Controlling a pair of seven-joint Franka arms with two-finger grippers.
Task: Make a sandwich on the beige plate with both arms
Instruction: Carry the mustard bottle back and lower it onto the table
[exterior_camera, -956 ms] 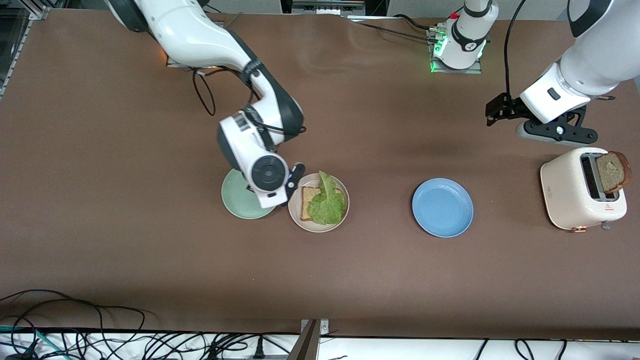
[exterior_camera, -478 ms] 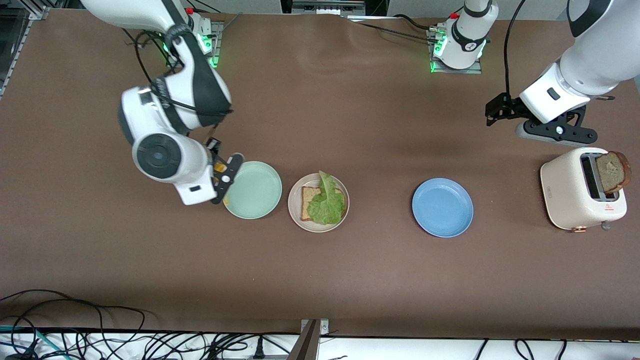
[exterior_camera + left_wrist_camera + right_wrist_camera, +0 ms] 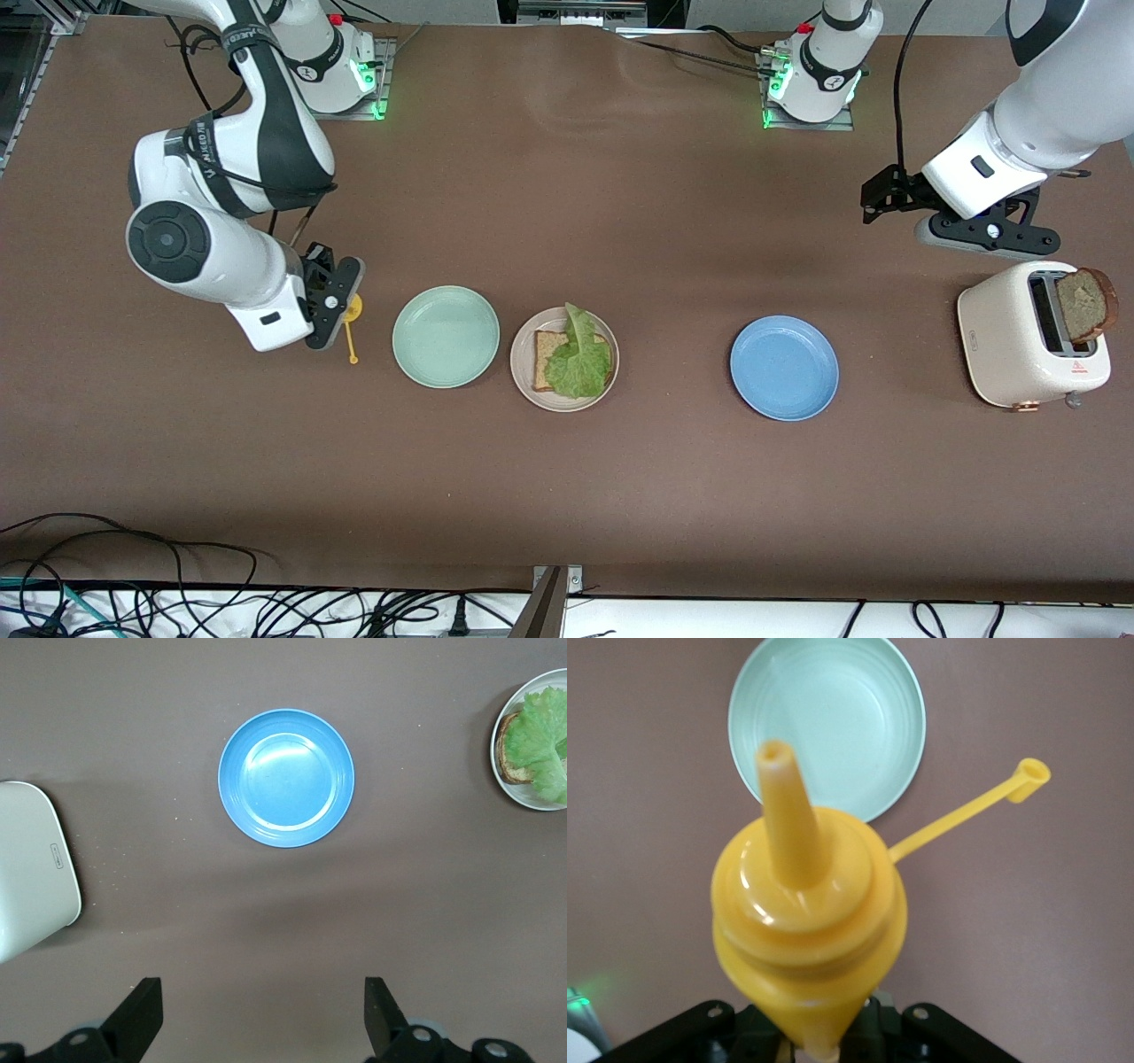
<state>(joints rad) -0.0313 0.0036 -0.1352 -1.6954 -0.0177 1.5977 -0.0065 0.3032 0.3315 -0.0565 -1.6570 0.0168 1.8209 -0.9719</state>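
The beige plate (image 3: 523,378) holds one brown bread slice (image 3: 540,347) with a green lettuce leaf (image 3: 580,363) on top; both also show in the left wrist view, lettuce (image 3: 542,740). A second bread slice (image 3: 1085,306) stands in the cream toaster (image 3: 1010,346). My right gripper (image 3: 332,301) is shut on a yellow squeeze bottle (image 3: 806,895), over the table beside the mint green plate (image 3: 446,337), toward the right arm's end. The bottle's tethered cap (image 3: 1032,780) hangs loose. My left gripper (image 3: 261,988) waits open and empty over the table by the toaster.
A blue plate (image 3: 784,368) lies between the beige plate and the toaster. The mint green plate (image 3: 833,709) holds nothing. Cables run along the table edge nearest the front camera. The arms' bases stand at the table's farthest edge.
My right arm has swung from beside the beige plate, across the mint green plate, toward its own end of the table, with the yellow bottle in its grip. The left arm has not moved.
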